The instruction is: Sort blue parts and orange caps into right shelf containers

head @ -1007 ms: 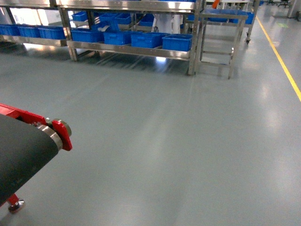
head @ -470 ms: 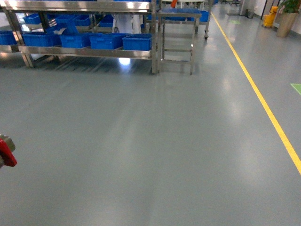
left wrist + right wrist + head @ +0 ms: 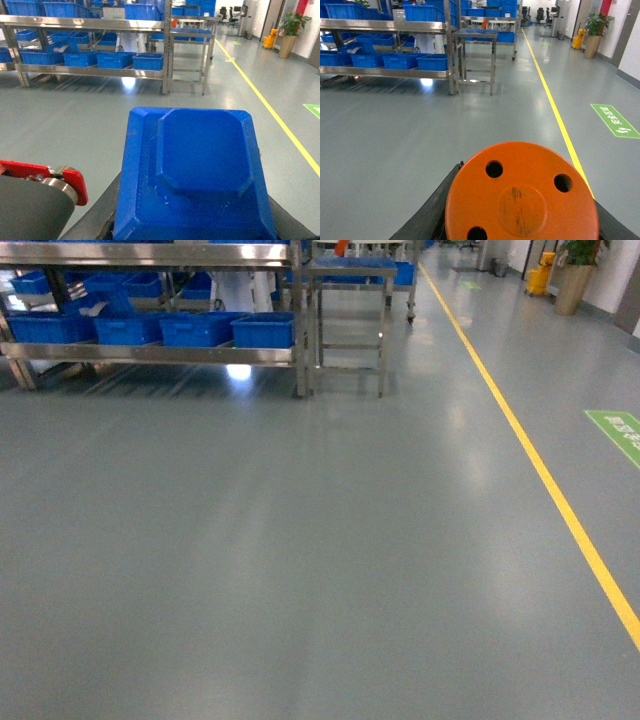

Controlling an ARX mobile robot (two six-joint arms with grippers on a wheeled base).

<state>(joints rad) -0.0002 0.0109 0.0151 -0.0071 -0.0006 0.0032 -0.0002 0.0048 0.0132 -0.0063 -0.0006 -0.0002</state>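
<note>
In the left wrist view a blue part (image 3: 200,170), a chamfered block with a raised centre, fills the lower frame. My left gripper (image 3: 192,231) is shut on it, with dark fingers (image 3: 97,212) showing at both sides. The right wrist view shows a round orange cap (image 3: 520,195) with small holes, and my right gripper (image 3: 520,235) is shut on it. Bright-blue containers (image 3: 265,330) stand on the low level of a steel shelf (image 3: 150,353) far ahead at the left; they also show as blue crates (image 3: 148,61) and blue crates (image 3: 432,61) from the wrists. Neither gripper appears in the head view.
A yellow floor line (image 3: 540,480) runs along the right, with a green floor sign (image 3: 620,430) beyond it. A steel step stand (image 3: 348,300) adjoins the shelf's right end. A black conveyor roller with a red bracket (image 3: 70,182) sits at my lower left.
The head view has swung right: the shelf and crates have shifted left in the frame, and the conveyor end with its red bracket has slid out of sight at the left.
</note>
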